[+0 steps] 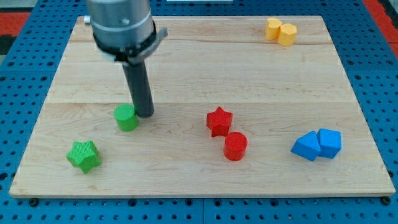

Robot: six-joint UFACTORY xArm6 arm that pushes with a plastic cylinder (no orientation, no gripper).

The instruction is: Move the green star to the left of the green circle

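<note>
My tip (147,114) had no claw, so it held nothing and could only push. It sat just beside the green circle (127,117), on the view's right. The green star (84,155) lay near the view's bottom left. It looked small, light and hard, so a push on a flat side should slide it easily.

counter (205,74): pale wood board
greens: green circle (126,117), green star (83,155)
reds: red star (219,121), red cylinder (236,146)
yellows: two yellow blocks (280,30), touching
blues: two blue blocks (317,144), touching
</note>
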